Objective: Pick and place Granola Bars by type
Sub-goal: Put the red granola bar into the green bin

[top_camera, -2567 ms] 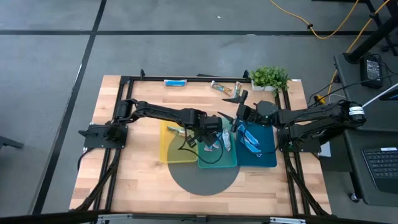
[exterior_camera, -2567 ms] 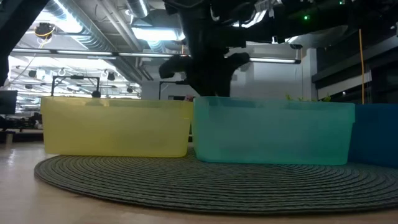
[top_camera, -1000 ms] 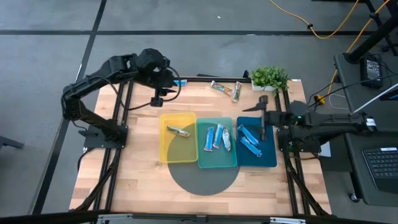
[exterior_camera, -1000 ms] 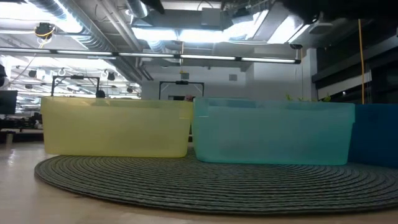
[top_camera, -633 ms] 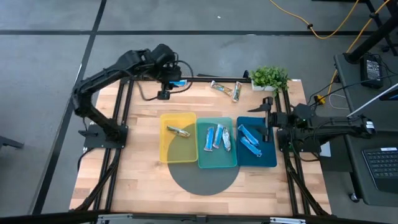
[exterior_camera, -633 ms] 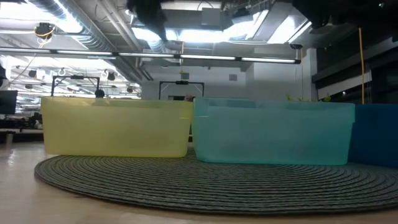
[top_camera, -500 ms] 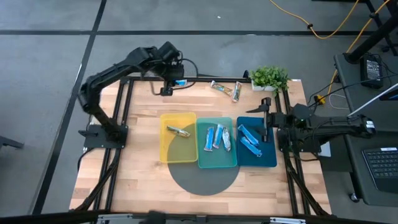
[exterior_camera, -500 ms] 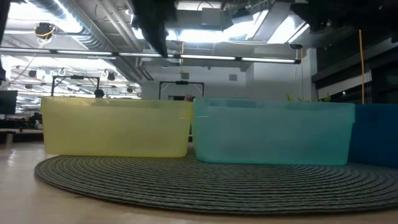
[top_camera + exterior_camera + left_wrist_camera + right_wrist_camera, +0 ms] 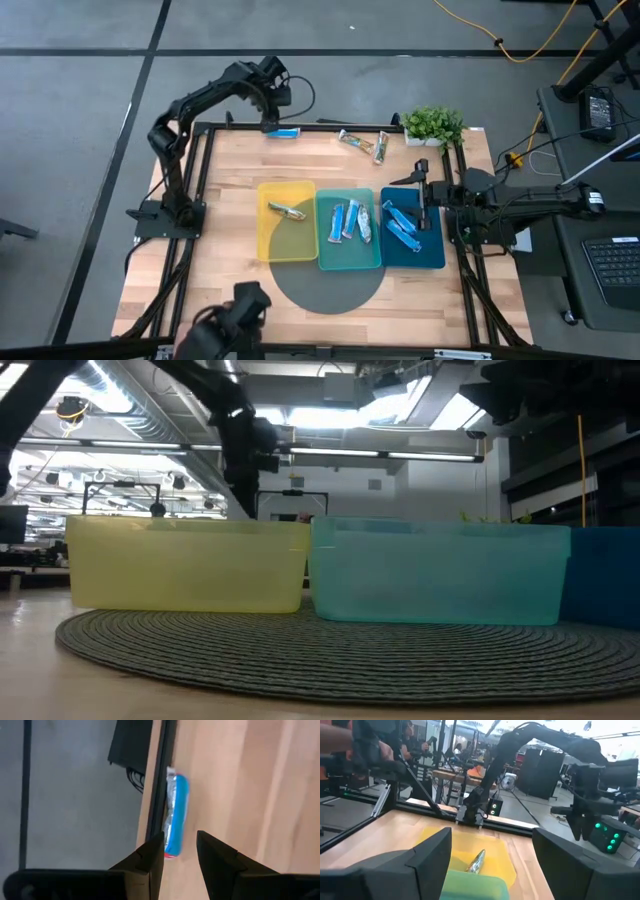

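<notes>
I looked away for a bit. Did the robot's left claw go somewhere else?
Yes. The left gripper was over the yellow tray and teal tray before. Now it hangs at the table's far edge, above the blue bar lying there.

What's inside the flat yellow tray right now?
The flat yellow tray holds one silvery tan-brown wrapped bar, lying near its far side. Nothing covers it from above; in the low view the tray's wall hides the contents.
</notes>
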`<action>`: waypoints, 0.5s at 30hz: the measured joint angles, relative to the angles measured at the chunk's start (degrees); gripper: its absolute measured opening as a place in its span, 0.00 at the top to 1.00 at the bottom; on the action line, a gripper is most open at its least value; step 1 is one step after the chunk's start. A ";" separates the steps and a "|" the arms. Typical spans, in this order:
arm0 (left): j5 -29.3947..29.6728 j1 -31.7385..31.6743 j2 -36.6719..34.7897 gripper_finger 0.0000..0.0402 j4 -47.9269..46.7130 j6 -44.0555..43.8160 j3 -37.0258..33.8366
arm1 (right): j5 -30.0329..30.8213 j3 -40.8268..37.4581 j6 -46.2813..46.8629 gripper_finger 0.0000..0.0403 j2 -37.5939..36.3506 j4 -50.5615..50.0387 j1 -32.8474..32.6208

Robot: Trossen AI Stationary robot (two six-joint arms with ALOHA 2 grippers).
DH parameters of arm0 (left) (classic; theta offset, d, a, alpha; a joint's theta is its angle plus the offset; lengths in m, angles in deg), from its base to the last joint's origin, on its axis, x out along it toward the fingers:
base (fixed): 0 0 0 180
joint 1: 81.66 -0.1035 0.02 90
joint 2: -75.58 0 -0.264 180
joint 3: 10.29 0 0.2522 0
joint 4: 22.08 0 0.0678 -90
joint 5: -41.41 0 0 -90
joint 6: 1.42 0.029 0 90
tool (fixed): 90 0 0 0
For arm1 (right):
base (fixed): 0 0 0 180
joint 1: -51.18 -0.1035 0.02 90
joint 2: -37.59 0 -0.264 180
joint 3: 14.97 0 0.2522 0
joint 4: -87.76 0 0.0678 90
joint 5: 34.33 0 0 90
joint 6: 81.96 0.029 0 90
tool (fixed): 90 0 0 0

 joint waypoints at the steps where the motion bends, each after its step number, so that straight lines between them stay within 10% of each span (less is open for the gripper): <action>1: 0.09 -0.43 0.58 0.73 0.24 0.00 0.00 | 0.00 0.00 0.00 0.31 0.00 -0.06 0.00; 15: 3.94 -2.20 10.89 0.49 2.31 4.73 0.02 | 0.02 0.00 -0.07 0.31 0.00 -0.29 0.00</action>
